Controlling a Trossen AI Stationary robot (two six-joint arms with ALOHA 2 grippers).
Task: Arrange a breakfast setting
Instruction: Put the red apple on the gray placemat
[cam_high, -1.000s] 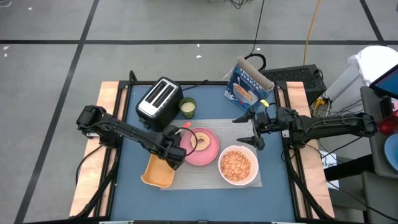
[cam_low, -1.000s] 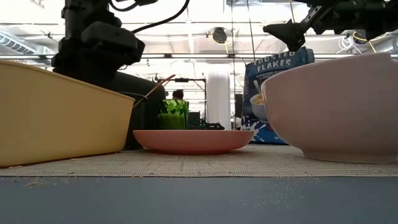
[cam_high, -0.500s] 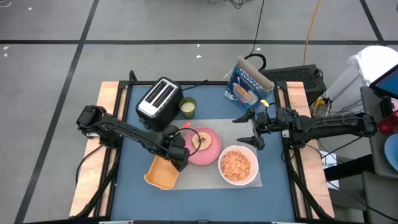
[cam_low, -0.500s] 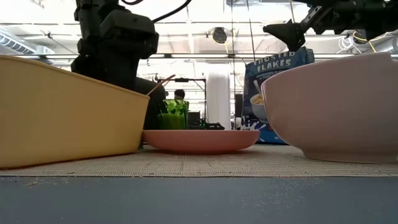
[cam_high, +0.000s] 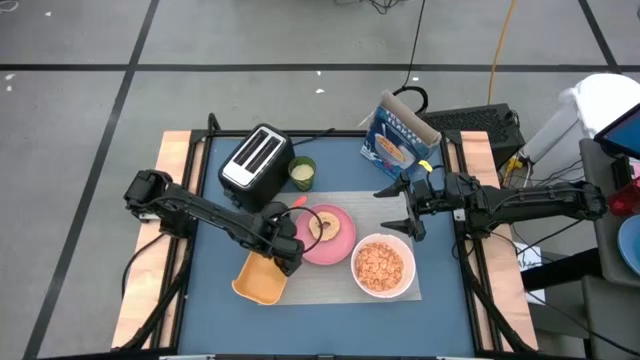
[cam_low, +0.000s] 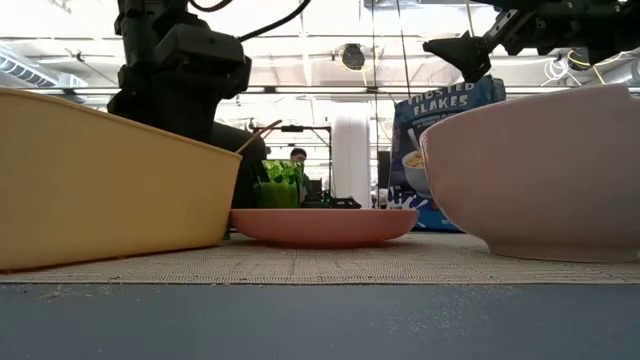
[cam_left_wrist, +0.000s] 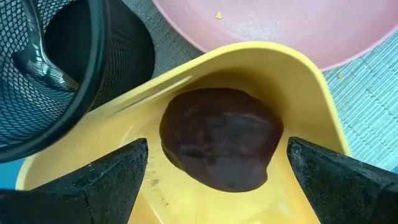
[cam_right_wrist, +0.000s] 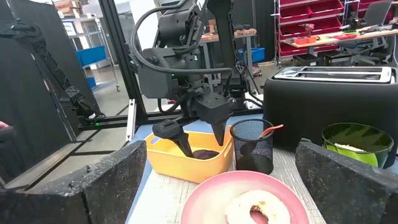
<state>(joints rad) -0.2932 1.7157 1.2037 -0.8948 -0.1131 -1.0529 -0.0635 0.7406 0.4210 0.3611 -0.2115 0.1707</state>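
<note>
So the blue tabletop (cam_high: 210, 300) has the grey mat (cam_high: 340, 285) spread across its middle and toward the near edge. Black-and-silver toaster (cam_high: 256, 157) sits by the far-left corner, and a blue cereal box (cam_high: 398, 135) stands near the far-right corner.

Left arm reaches in from the left edge, and the left gripper (cam_high: 284, 252) hangs over the yellow tray (cam_high: 258, 281), which lies on the left end of the mat, close to the near edge. Its jaws are spread wide with nothing between them; the wrist view shows both fingers (cam_left_wrist: 112, 171) either side of the small dark-red fruit (cam_left_wrist: 221, 138), which lies in the tray's corner, not touched as far as I can see.

Right arm comes from the right edge, and the right gripper (cam_high: 408, 203) hovers above the right part of the table, jaws apart and empty.

White bowl (cam_high: 382, 265) with tan cereal (cam_high: 380, 266) in it sits on the right half of the mat near the near edge. Pink plate (cam_high: 335, 246) is just beside it toward the middle, with the toasted bagel (cam_high: 322, 226) lying on it.

Black mesh cup (cam_right_wrist: 254, 145) stands right by the plate and tray, with an orange-tipped handle (cam_right_wrist: 272, 130) poking out. Green cup (cam_high: 302, 172) is just right of the toaster.
</note>
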